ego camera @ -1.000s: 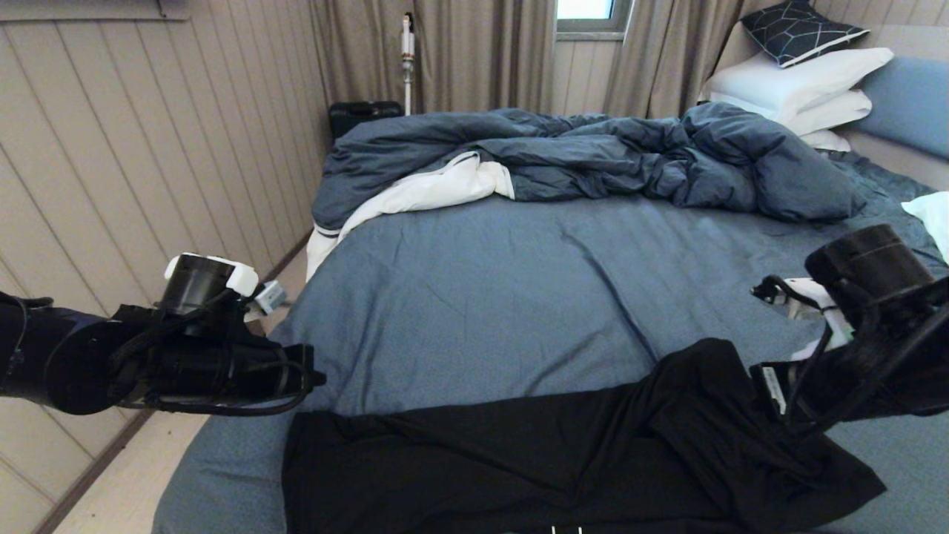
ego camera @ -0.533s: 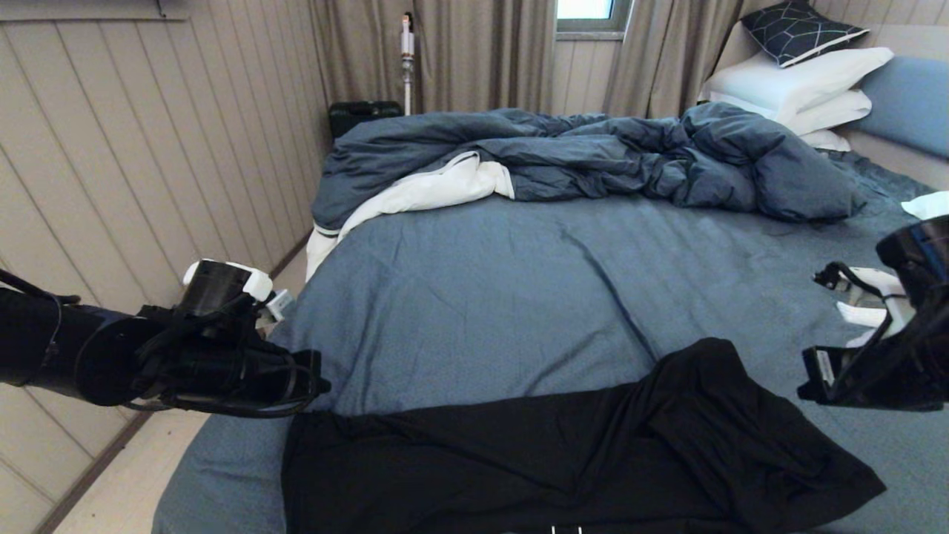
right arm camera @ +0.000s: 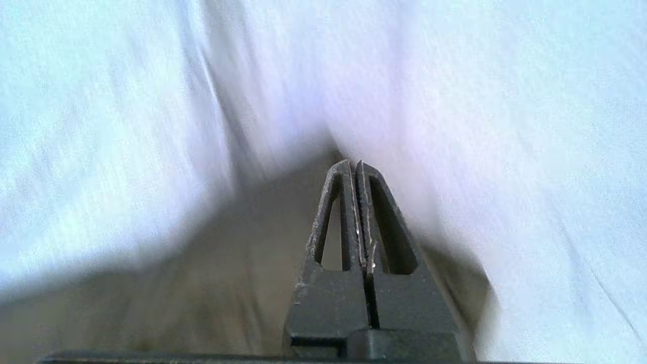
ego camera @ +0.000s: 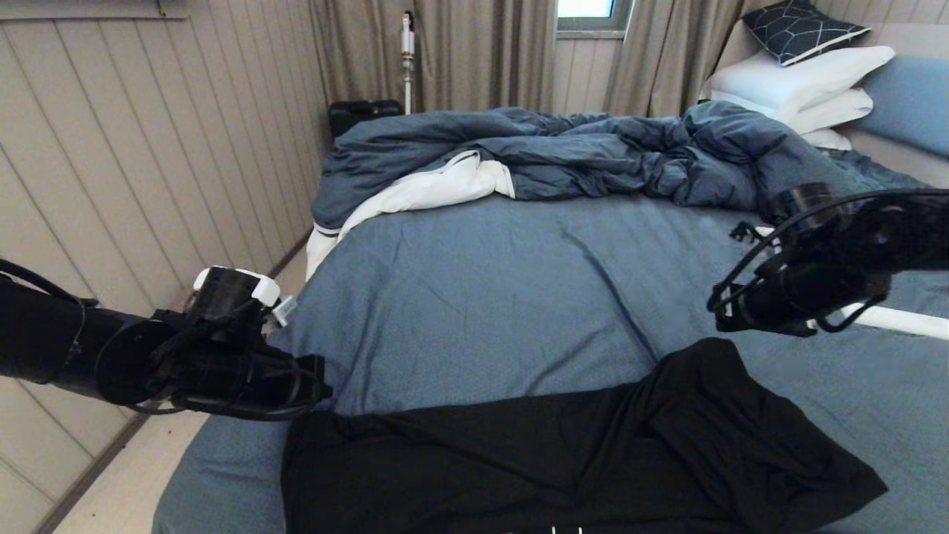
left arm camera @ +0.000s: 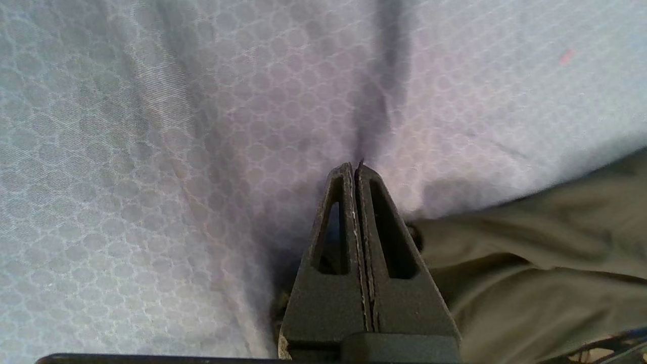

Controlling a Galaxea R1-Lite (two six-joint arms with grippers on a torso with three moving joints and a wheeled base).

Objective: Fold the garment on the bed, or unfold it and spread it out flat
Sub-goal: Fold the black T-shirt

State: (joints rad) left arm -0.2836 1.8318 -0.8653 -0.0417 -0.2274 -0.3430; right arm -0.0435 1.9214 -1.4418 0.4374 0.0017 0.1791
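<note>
Your left gripper (ego camera: pixel 320 384) had its fingers pressed together, empty, just beside the garment's (ego camera: pixel 563 460) left edge. Your right gripper (ego camera: pixel 718 313), likewise closed on nothing, hung above its right end. The garment lay rumpled along the bed's (ego camera: pixel 474 297) near edge, with bare sheet stretching to the duvet (ego camera: pixel 593 156).
</note>
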